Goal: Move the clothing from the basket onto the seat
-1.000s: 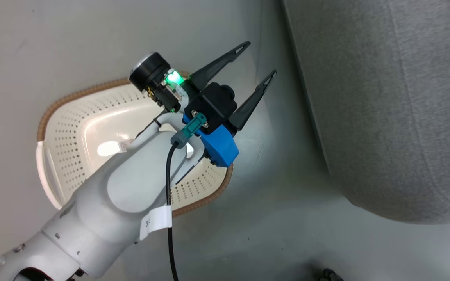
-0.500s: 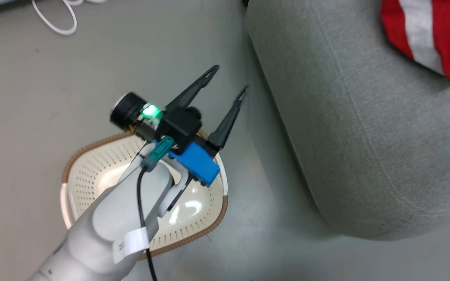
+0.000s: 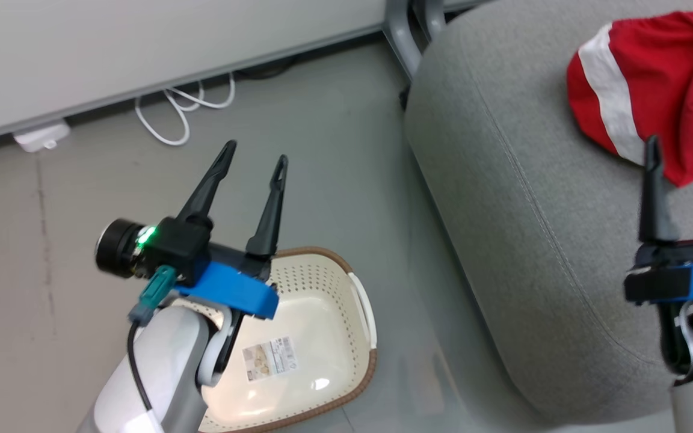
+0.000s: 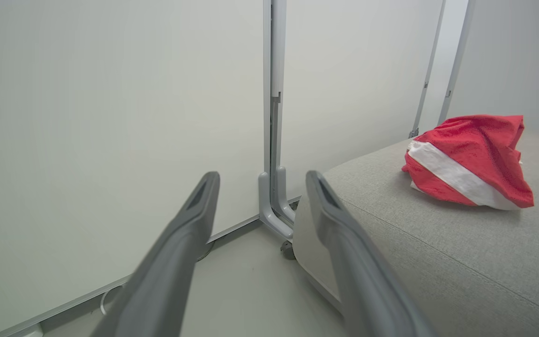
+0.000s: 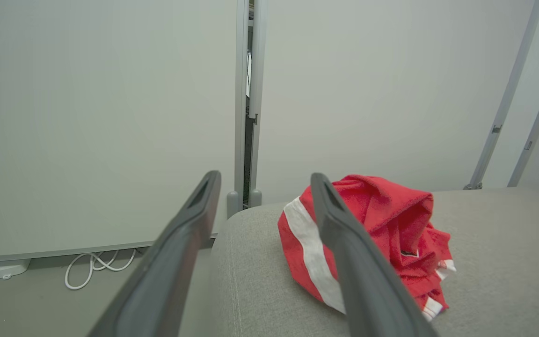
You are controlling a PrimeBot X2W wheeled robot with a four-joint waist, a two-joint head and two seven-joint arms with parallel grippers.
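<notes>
Clothing (image 3: 653, 84) lies bunched on the seat (image 3: 503, 210), right; basket (image 3: 322, 337) on floor (image 3: 334, 150), left; cable (image 3: 184, 114) beyond. Left gripper (image 3: 255, 152), right gripper (image 3: 681, 138): jaws released.

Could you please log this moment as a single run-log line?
clothing: bunched on seat | basket: on floor, no clothing visible inside | left hand: open, empty | right hand: open, empty, over seat

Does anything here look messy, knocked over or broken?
Nothing looks broken or spilled. The red clothing lies crumpled in a heap on the grey seat, not folded. The basket stands upright on the floor beside it. A white cable lies in loose loops by the wall.
</notes>
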